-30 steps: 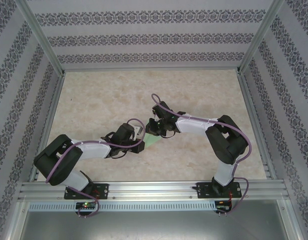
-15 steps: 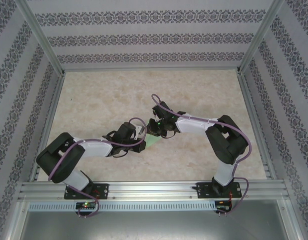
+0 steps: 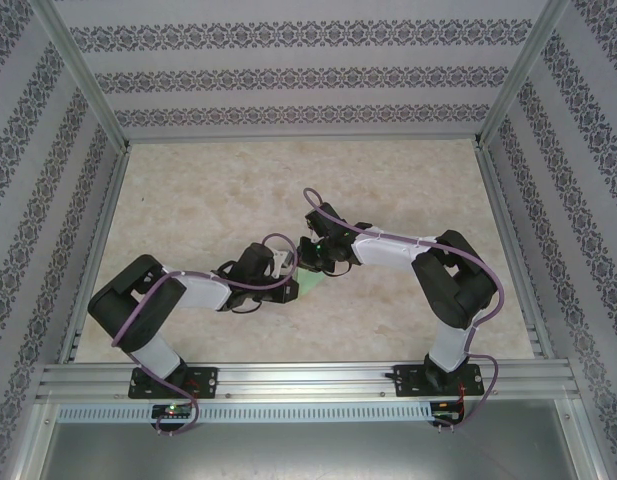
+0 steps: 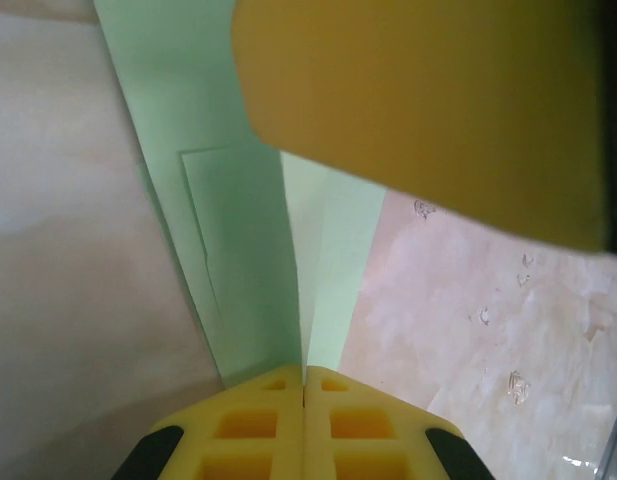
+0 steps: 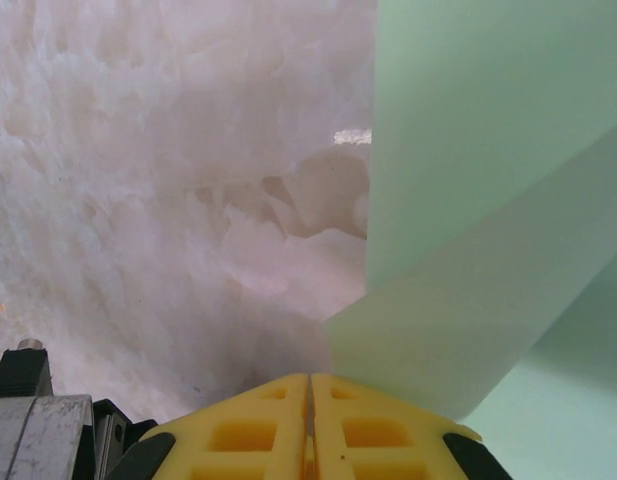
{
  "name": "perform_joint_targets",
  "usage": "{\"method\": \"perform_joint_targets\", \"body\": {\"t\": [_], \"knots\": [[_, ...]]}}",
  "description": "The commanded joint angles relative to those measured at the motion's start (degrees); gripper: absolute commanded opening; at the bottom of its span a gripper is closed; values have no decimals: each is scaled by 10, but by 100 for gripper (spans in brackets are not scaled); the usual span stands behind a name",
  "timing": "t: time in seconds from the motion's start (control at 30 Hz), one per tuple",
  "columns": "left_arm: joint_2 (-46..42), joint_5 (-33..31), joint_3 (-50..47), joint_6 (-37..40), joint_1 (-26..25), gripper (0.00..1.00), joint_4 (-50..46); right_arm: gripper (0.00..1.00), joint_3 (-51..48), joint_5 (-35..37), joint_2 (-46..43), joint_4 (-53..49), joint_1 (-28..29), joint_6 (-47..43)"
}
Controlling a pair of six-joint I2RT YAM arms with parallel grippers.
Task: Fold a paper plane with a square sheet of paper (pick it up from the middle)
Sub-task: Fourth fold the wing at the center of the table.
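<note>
From above, found the left gripper (image 3: 291, 288) and the right gripper (image 3: 314, 262) drawn nose to nose near the middle of the tabletop (image 3: 188, 200), with the pale green sheet of paper (image 3: 310, 283) between them, mostly hidden beneath them. Through the left wrist camera, saw that gripper (image 4: 305, 385) clamped tight on the sheet (image 4: 243, 250), a narrow folded strip with layered flaps running straight out of the pinch, raised off the tabletop (image 4: 488, 330); took the blurred yellow pad (image 4: 418, 110) overhead for the other arm's, close by. Through the right wrist camera, saw that gripper (image 5: 310, 385) closed too, with green paper (image 5: 488, 180) rising from just beside its tips above the tabletop (image 5: 138, 150); judged it a pinch on a flap. Read the two holds as one steadying the folded body and the other drawing a flap over for a crease.
</note>
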Motion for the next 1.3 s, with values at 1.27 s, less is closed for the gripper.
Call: {"method": "perform_joint_targets", "body": {"t": [1.27], "knots": [[4, 75, 26, -72, 51, 0, -6, 8, -16, -11, -12, 33, -20, -15]]}}
